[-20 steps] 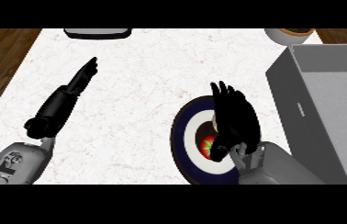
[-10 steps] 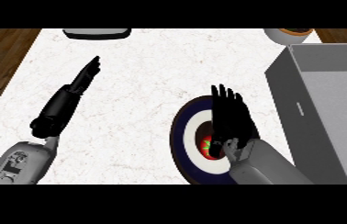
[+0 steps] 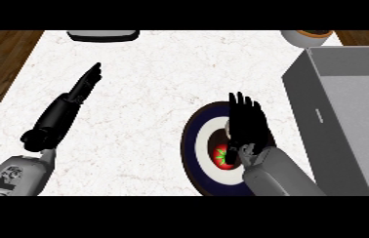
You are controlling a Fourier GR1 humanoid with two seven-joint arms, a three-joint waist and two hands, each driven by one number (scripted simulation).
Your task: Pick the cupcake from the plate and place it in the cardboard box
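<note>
Over the plate, the right hand (image 3: pixel 249 122) has its fingers stretched out straight and isn't grasping anything, just covering the plate's right half. Peeking out at its wrist is the cupcake (image 3: pixel 222 155), red with a green bit, sitting in the middle of the plate (image 3: pixel 193 149), which has a dark blue rim and a white ring. Just beside it on the right is the grey cardboard box (image 3: pixel 324 105). Way over on the left, the left hand (image 3: pixel 86 82) is held edge-on above the white counter (image 3: pixel 166 71), fingers straight too.
</note>
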